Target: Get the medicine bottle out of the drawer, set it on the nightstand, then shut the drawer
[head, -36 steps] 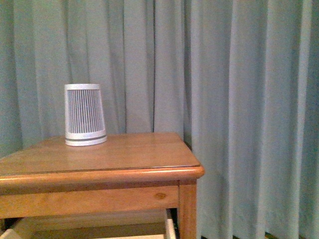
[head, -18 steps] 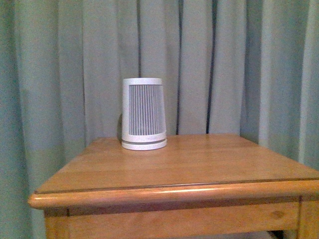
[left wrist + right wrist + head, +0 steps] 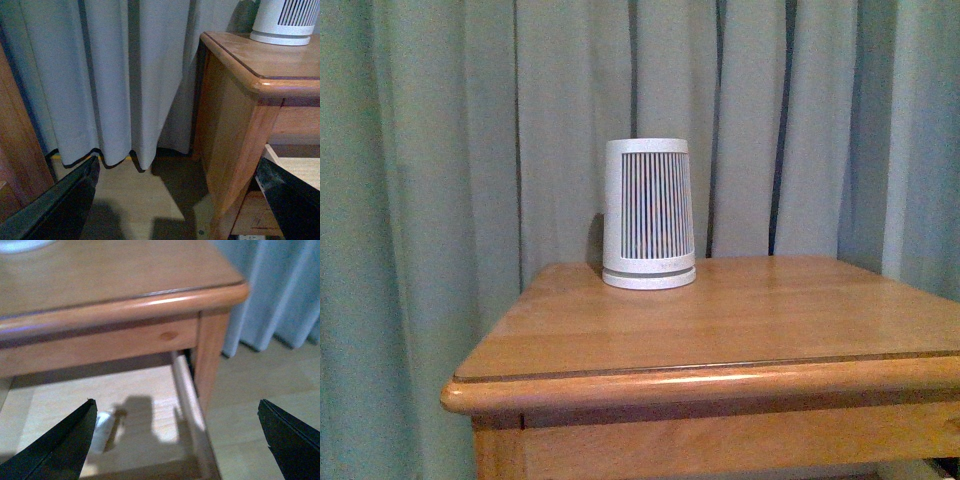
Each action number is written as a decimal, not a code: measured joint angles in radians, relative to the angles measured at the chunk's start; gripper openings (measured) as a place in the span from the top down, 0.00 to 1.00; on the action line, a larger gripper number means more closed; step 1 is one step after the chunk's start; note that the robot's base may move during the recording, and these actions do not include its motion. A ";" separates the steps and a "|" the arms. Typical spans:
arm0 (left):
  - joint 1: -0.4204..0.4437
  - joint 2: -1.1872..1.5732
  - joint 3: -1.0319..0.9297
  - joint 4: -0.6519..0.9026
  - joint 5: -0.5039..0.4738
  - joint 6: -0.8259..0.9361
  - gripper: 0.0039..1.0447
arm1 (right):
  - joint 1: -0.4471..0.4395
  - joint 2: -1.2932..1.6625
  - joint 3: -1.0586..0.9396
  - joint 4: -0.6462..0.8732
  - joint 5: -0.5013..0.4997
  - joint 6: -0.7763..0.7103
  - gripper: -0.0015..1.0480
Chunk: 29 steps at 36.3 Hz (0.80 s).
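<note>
Grasp step: right gripper [image 3: 176, 407] wide over open drawer [image 3: 60, 395]; next, descend onto medicine bottle [image 3: 104, 426]. Left gripper [image 3: 176, 165] wide, idle.

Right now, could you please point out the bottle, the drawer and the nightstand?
bottle [image 3: 104, 430], right wrist view, its visible white side.
drawer [image 3: 187, 400], right wrist view, its side wall.
nightstand [image 3: 720, 320], front view, wooden top.

White medicine bottle [image 3: 104, 427] inside open drawer [image 3: 186, 395] (honey-wood nightstand [image 3: 720, 320])
</note>
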 joint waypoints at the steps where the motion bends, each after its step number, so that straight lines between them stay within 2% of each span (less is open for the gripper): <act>1: 0.000 0.000 0.000 0.000 -0.001 0.000 0.06 | 0.009 0.074 0.047 -0.023 -0.027 0.010 0.07; 5: 0.000 0.000 0.000 0.000 0.000 0.000 0.06 | 0.036 0.331 0.188 -0.077 -0.079 0.032 0.07; 17: 0.000 0.000 0.000 0.000 0.000 0.000 0.06 | 0.104 0.796 0.330 -0.005 -0.063 0.014 0.07; 29: 0.000 0.000 0.000 0.000 0.000 0.000 0.06 | 0.109 1.011 0.398 0.093 -0.043 -0.029 0.07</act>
